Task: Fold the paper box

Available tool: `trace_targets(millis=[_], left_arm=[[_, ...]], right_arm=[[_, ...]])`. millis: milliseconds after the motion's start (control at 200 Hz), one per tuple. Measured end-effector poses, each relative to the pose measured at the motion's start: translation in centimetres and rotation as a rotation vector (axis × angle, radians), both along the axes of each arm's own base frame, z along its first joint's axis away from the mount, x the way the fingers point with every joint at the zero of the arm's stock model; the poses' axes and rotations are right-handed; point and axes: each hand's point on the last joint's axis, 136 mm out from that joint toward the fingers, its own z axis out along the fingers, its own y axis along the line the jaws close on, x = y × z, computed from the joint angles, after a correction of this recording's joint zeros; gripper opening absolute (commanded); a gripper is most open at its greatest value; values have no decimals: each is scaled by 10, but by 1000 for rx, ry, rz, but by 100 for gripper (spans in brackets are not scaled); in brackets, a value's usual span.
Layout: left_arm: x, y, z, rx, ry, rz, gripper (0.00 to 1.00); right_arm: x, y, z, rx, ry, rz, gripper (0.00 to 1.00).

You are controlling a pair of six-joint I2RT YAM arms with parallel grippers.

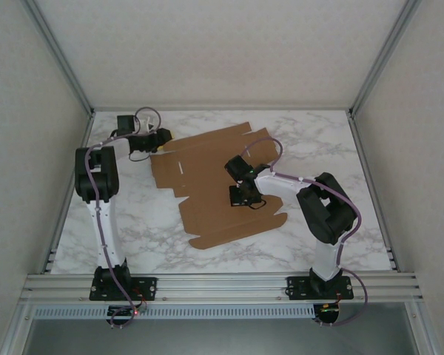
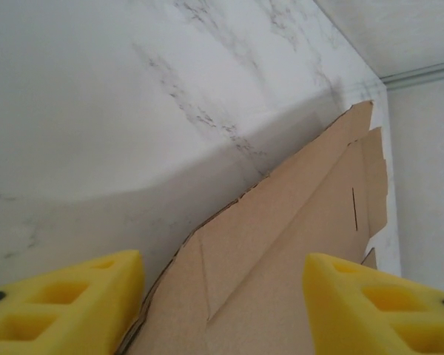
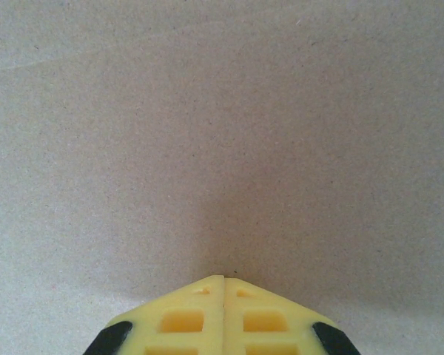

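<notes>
Left fingers (image 2: 74,299) are spread wide and hold nothing. The far-left edge of the paper box (image 1: 207,185) runs up between them in the left wrist view, so that edge is already inside the gap. From these fingers the rest of the sheet lies to the right and near.

Right fingers (image 3: 192,319) are closed tip to tip with nothing between them, pointing down at bare cardboard around the sheet's middle right. Whether they touch it can't be told.

The box is an unfolded sheet lying flat on the bench (image 1: 133,222), mid-bench. Its long axis looks roughly left-right, skewed so the right end sits farther.

Judgement: the left arm is nearer the far-left flap for a fold, and the right is placed to pin the panel.
</notes>
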Motion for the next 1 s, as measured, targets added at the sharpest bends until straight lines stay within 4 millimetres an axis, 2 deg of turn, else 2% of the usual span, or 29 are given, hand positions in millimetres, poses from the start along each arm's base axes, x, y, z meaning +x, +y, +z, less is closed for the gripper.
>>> trace_targets(millis=[130,230,335,446,786,861,1001], left_arm=[[1,-7,-6,32,3,-10,39],[2,-9,-9,61,14,0,37],[4,-8,-11,78,38,26,41],[6,-10,-7,73,65,58,56],[13,-13,-6,111,142,193,56],[13,-14,-6,110,149,203,52],[11,-20,-10,134,155,201,35]], right_arm=[[0,0,0,1,0,0,0],[0,0,0,1,-1,0,0],[0,0,0,1,-1,0,0],[0,0,0,1,-1,0,0],[2,3,-1,2,5,-2,0],[3,4,-1,5,5,-2,0],[3,4,-1,6,6,-1,0]])
